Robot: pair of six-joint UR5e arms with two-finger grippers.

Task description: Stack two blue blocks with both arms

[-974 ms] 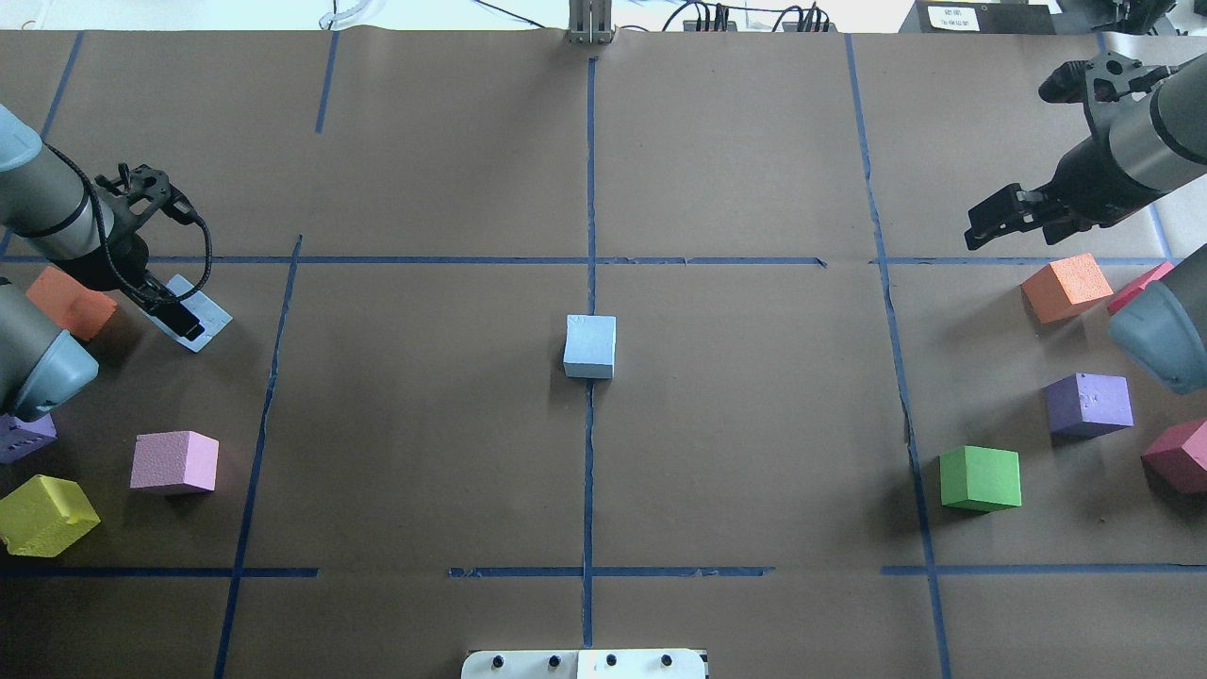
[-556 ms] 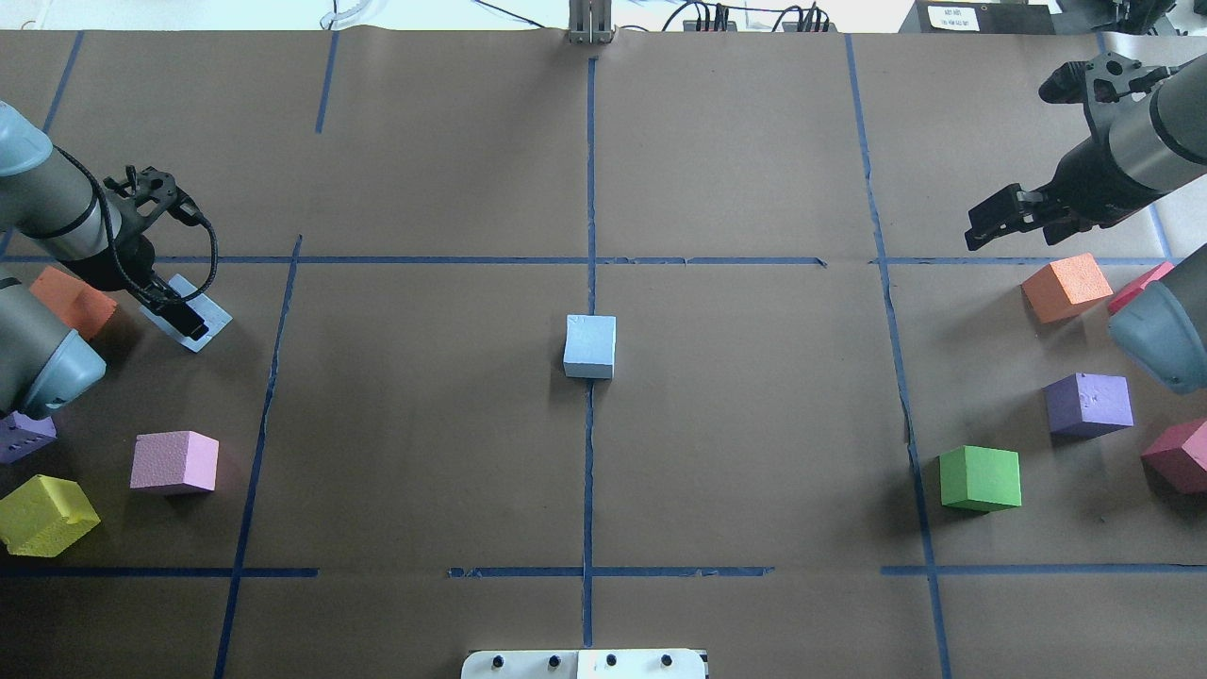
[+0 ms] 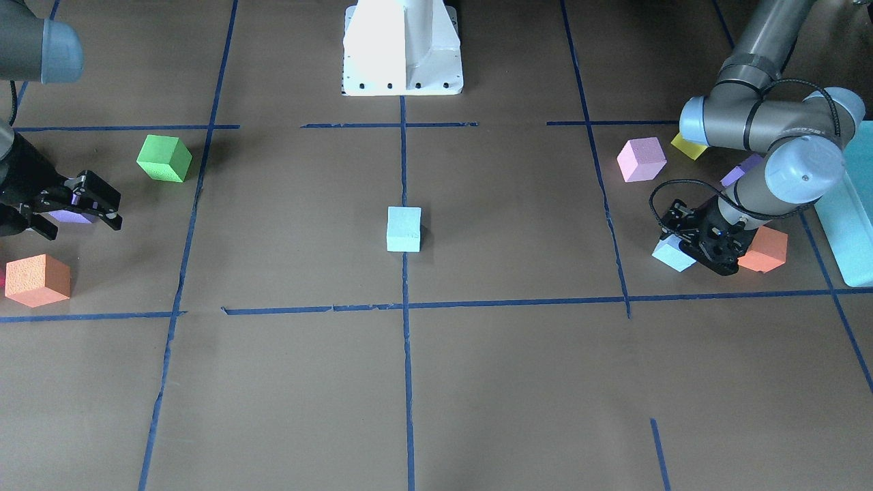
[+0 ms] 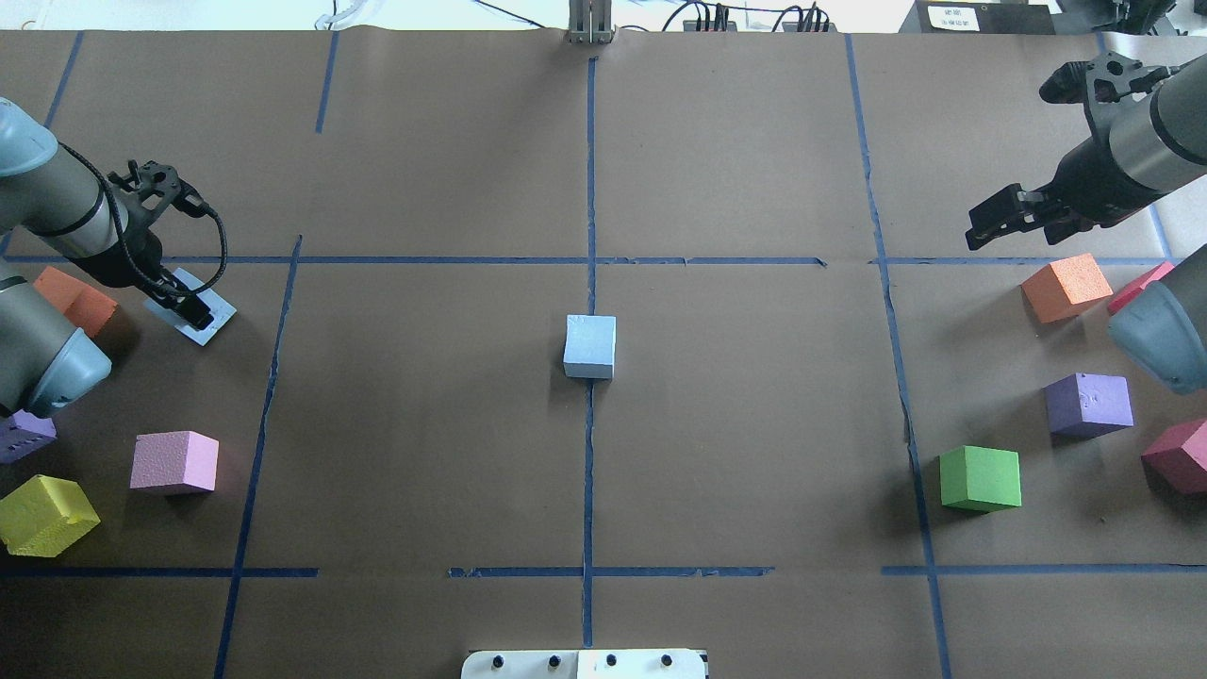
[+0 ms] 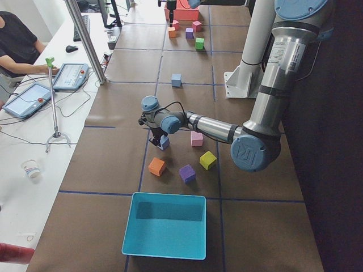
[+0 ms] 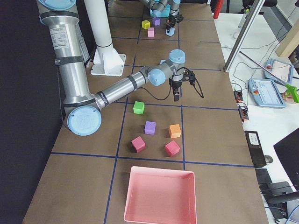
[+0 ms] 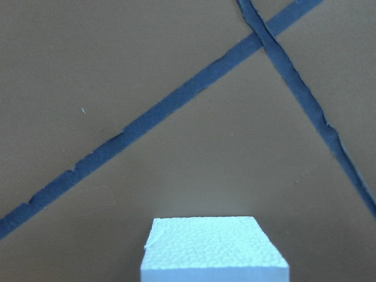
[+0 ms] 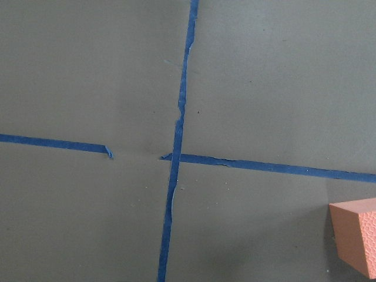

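Note:
One pale blue block (image 4: 590, 346) lies on the centre tape line; it also shows in the front view (image 3: 404, 229). The second blue block (image 4: 209, 316) is at the far left between the fingers of my left gripper (image 4: 193, 309), which is closing on it. It fills the bottom of the left wrist view (image 7: 214, 249) and sits tilted in the front view (image 3: 672, 254). My right gripper (image 4: 981, 229) is open and empty, hovering at the far right near an orange cube (image 4: 1066, 287).
Orange (image 4: 71, 300), pink (image 4: 174, 462), yellow (image 4: 45, 514) and purple (image 4: 24, 436) cubes surround the left arm. Green (image 4: 981, 478), purple (image 4: 1089, 404) and red (image 4: 1179, 455) cubes lie at the right. A teal box (image 5: 164, 225) and a pink box (image 6: 159, 195) stand at the table's ends.
My left gripper has moved slightly down and begun to close, nudging the blue block a little. The right arm and the centre block have not moved.

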